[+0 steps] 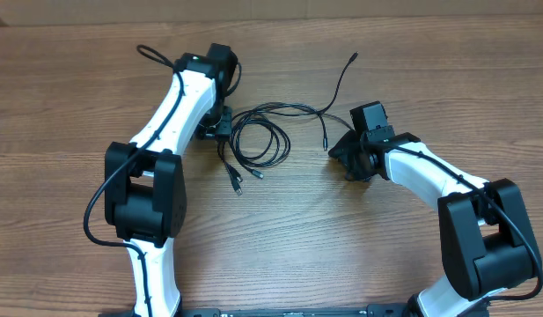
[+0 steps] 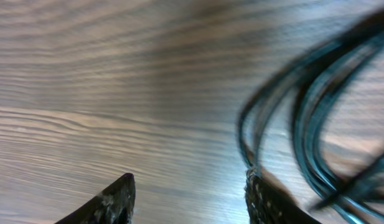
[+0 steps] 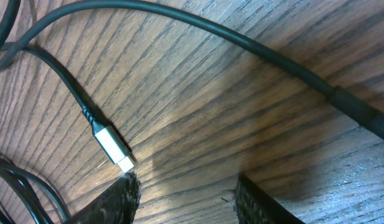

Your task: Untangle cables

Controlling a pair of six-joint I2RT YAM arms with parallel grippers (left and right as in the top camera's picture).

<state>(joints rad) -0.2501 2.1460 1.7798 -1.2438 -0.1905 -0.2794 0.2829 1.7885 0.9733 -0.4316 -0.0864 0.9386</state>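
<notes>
Spread and empty above the surface (image 1: 280, 238) as I watch: left fingers (image 2: 117, 202) beside the looped cables (image 1: 269, 109), right fingers (image 3: 123, 199) near a silver plug (image 3: 111, 144).

I see a wood-grain table (image 1: 69, 106). Black cables (image 1: 275, 108) lie looped on it near centre. One silver plug (image 3: 111, 146) rests on the wood.

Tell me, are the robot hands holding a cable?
Nothing is held. The left gripper and right gripper are open over bare table, the cables beside them.
</notes>
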